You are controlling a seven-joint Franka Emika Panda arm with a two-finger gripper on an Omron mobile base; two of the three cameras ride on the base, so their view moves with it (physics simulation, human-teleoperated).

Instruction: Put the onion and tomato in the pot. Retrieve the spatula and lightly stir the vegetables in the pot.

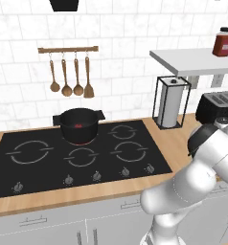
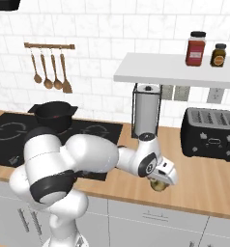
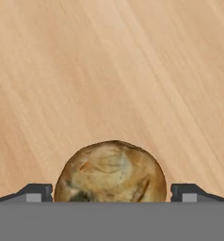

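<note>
Onion [image 3: 111,172] between the open gripper [image 3: 112,193] fingers over the worktop [image 3: 109,70], with the pot [image 1: 78,125] far off left, tomato [image 1: 78,126] inside.

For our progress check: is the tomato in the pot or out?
In. A red spot, the tomato, shows inside the pot on the stove.

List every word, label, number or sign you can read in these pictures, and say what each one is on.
No text can be read.
Black-lidded jar on the shelf: plain white label, no words visible.
Smaller dark jar beside it: label too small to read.
Stove knobs: marks too small and blurred to read.
Toaster: its front control is too small to read.
Onion, countertop: no markings.
</note>
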